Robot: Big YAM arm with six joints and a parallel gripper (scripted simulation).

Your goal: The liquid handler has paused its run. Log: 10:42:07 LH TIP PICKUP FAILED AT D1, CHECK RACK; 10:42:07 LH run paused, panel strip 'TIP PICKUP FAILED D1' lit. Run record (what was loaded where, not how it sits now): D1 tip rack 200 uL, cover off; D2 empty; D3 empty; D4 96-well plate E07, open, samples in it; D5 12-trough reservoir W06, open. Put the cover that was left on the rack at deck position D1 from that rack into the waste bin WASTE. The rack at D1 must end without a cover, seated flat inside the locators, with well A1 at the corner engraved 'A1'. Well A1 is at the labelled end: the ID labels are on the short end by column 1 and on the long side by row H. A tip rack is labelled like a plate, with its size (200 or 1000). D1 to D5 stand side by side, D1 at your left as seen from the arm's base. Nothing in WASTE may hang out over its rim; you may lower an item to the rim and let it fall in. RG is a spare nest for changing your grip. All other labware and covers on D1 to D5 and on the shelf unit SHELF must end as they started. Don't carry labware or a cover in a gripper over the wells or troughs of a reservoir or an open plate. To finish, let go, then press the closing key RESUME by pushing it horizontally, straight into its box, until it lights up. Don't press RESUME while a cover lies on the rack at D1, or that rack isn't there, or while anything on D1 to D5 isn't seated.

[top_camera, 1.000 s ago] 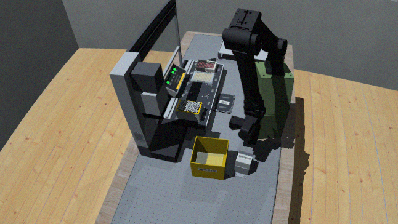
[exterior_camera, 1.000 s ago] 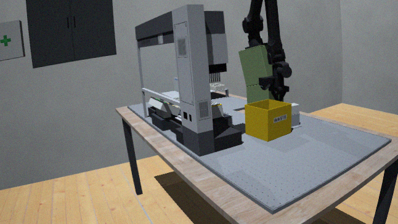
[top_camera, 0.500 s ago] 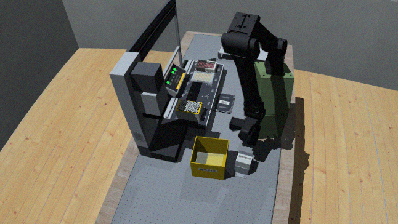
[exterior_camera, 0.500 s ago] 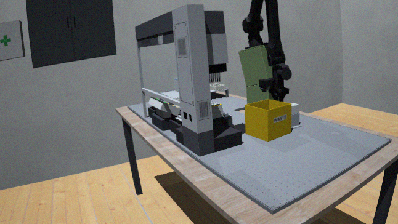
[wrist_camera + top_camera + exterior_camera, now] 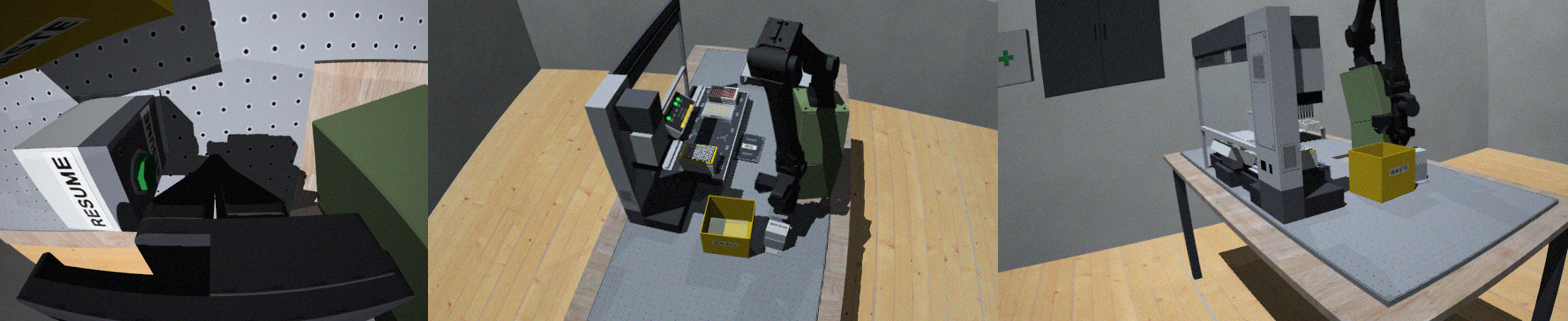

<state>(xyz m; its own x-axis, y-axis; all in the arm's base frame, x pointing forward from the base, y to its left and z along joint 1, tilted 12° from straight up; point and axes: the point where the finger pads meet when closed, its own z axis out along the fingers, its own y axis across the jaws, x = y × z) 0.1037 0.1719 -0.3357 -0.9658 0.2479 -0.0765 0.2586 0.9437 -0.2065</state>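
My gripper (image 5: 214, 162) is shut and empty. It hangs low beside the RESUME box (image 5: 86, 165), a little to the right of the box's green key (image 5: 141, 171) and apart from it. The gripper also shows in the top view (image 5: 785, 207) and the exterior view (image 5: 1401, 138). The yellow WASTE bin (image 5: 729, 218) stands next to the RESUME box (image 5: 777, 235) and holds a pale flat cover (image 5: 719, 227) on its floor. The tip rack at D1 (image 5: 698, 155) sits on the deck with its tips showing and no cover on it.
The green pedestal of my arm stands close on my gripper's right. The liquid handler's grey gantry (image 5: 622, 145) and its panel (image 5: 679, 112) are at the left. An open plate (image 5: 716, 110) and a reservoir (image 5: 724, 93) sit further along the deck. A dark spare nest (image 5: 751, 143) lies beside the deck.
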